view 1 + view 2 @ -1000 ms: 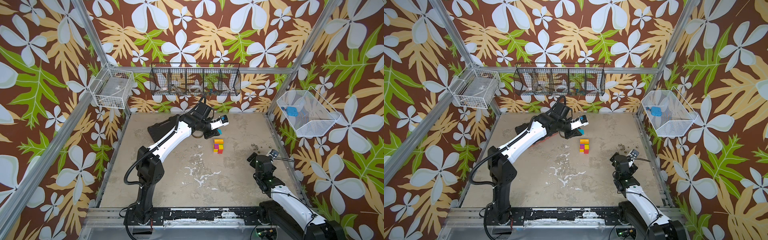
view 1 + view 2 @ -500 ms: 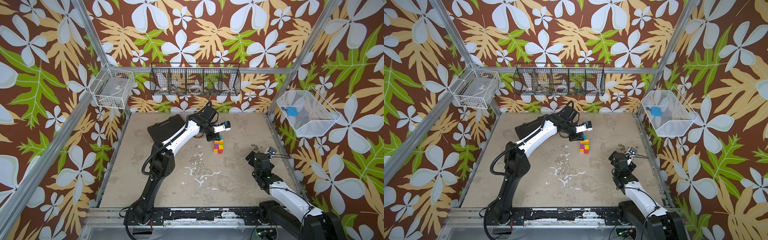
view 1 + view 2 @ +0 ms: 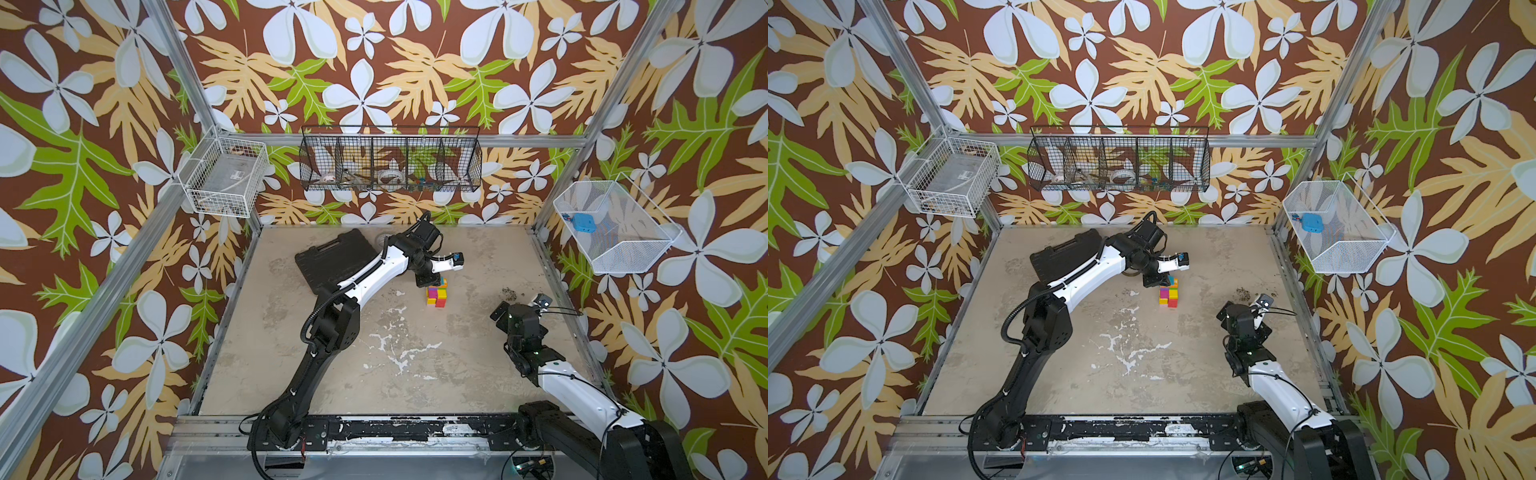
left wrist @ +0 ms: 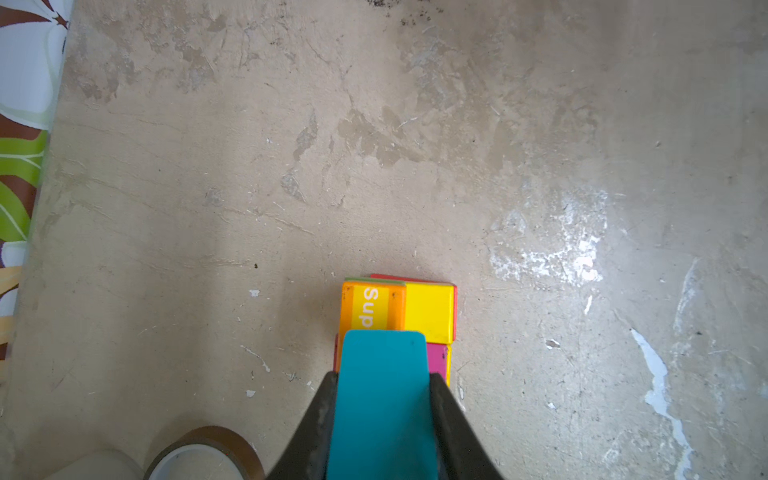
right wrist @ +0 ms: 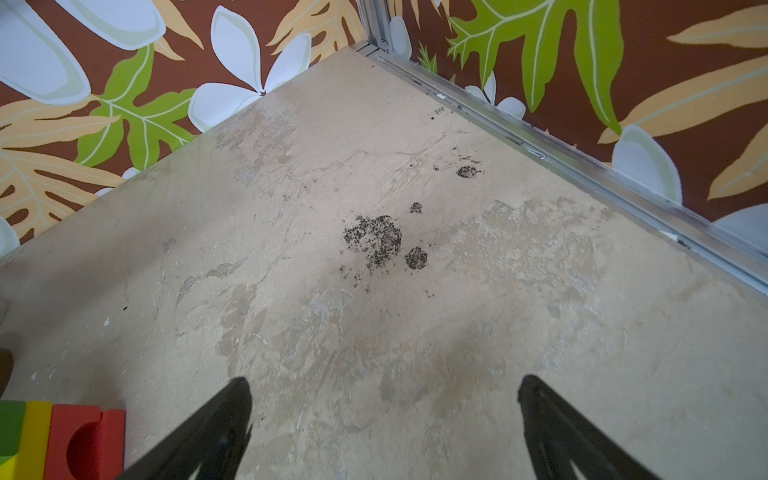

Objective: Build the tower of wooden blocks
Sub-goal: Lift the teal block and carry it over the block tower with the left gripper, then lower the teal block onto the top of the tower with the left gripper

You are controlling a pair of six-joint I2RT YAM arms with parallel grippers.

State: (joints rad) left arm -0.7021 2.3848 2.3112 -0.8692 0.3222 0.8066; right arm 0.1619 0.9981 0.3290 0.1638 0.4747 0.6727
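Left wrist view, nearest first: the left hand (image 4: 382, 378) is clamped narrow on a teal block (image 4: 383, 415), with a black finger (image 4: 320, 415) against each side. A brown tape roll (image 4: 203, 451) lies beside it on the bench (image 4: 291, 166). Just past the fingertips stands the tower (image 4: 428, 311), where an orange block (image 4: 370, 307) lettered "Sup" sits beside a yellow block (image 4: 430, 309). A magenta block (image 4: 437, 359) peeks out under the teal edge. The teal block overlaps the tower's top, but I cannot tell whether it touches.

In the right wrist view the right hand (image 5: 384, 395) is spread wide over bare bench, gripping nothing. A red arch block (image 5: 83, 440) shows at the frame's corner, and dark speckled stains (image 5: 374, 239) lie farther on.

In both top views the right hand (image 3: 500, 311) (image 3: 1225, 313) sits nearer the front, well apart from the tower (image 3: 437, 293) (image 3: 1170, 293). The left hand (image 3: 430, 280) (image 3: 1156, 279) is over the tower. A black tool case (image 3: 332, 257) lies to the left of it.
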